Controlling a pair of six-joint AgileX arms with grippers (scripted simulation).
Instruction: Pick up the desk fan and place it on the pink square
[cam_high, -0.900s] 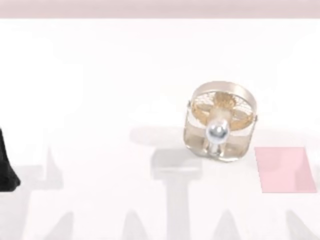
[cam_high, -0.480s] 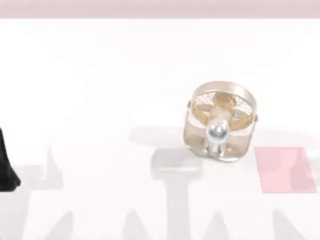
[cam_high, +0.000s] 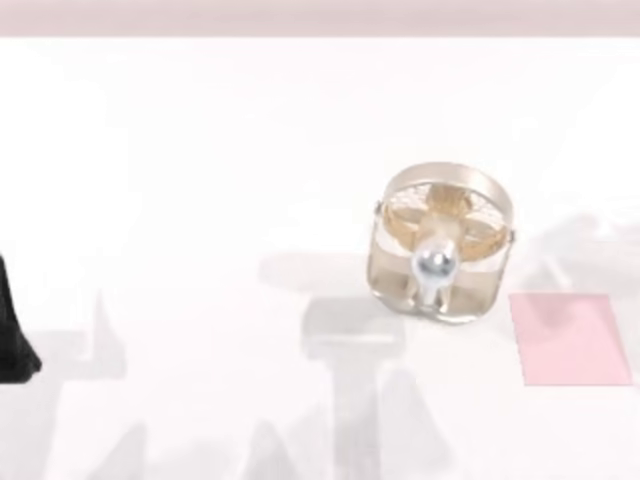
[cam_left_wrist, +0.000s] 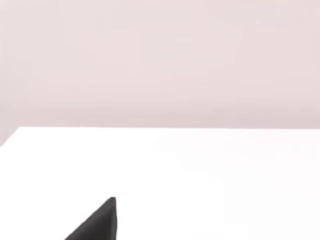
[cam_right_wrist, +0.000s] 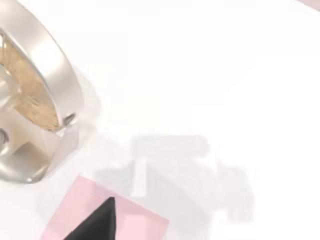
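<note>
The desk fan (cam_high: 440, 245) stands right of the table's middle, pale gold with a wire cage and a silver hub; it also shows in the right wrist view (cam_right_wrist: 35, 95). The pink square (cam_high: 570, 338) lies flat just right of the fan and nearer the front, with nothing on it. In the right wrist view a dark part of my right gripper (cam_right_wrist: 98, 225) hangs over the pink square (cam_right_wrist: 65, 210), apart from the fan. The right arm itself is outside the top view. My left arm (cam_high: 12, 335) sits parked at the table's left edge.
Grey arm shadows (cam_high: 355, 340) lie across the white table in front of the fan and to its right. The table's back edge (cam_high: 320, 36) meets a pale pink wall. The left wrist view shows only bare table (cam_left_wrist: 200, 175), wall and a dark part of my left gripper.
The fan, the pink square and the left arm have not moved. The grey shadows have shifted, and a new one now falls to the right of the fan.
</note>
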